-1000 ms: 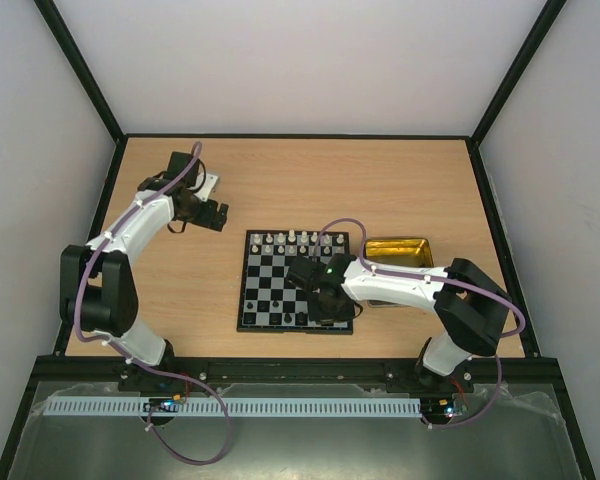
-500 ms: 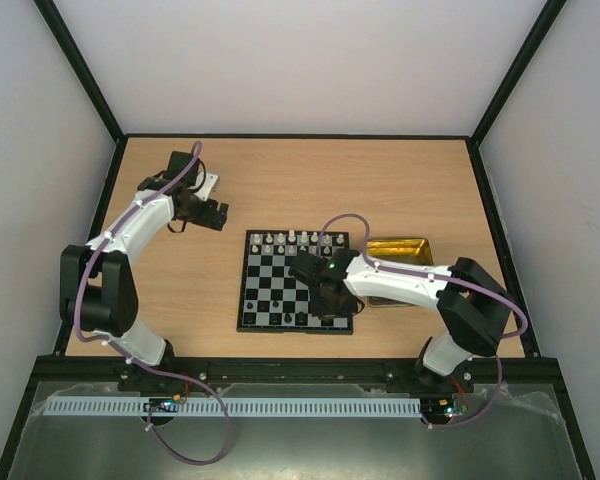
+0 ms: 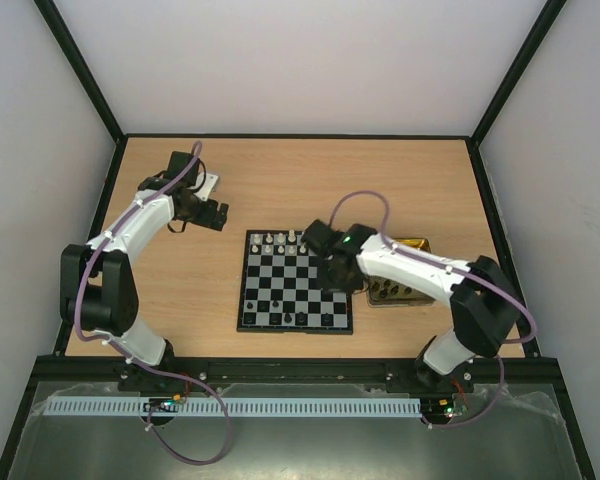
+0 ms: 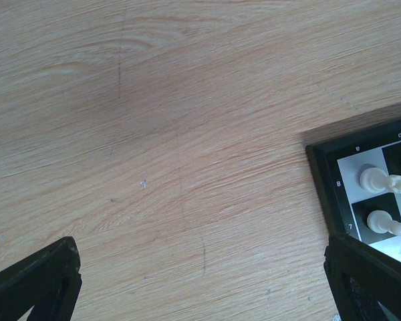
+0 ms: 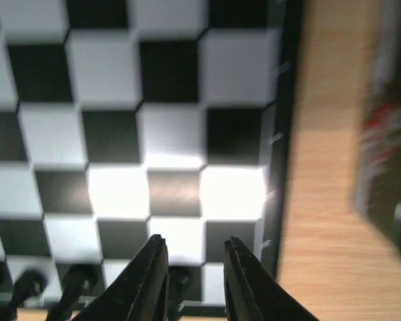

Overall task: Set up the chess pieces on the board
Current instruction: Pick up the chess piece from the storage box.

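Right gripper (image 5: pixel 194 244) hovers over the right part of the board (image 3: pixel 280 285), fingers narrowly apart, nothing clamped at the tips. Left gripper (image 3: pixel 218 216) is wide apart and empty, over bare worktop (image 3: pixel 280 180) beyond the board's far-left corner.

Done: black pieces (image 3: pixel 290 320) partly fill the board's near row. White pieces (image 3: pixel 283 240) stand in the 2 far rows on the left; the right end is hidden by the arm.

Left: the 2nd near row looks mostly bare. The tray (image 3: pixel 412 243) right of the board seems to hold more pieces. Estimate: past halfway.
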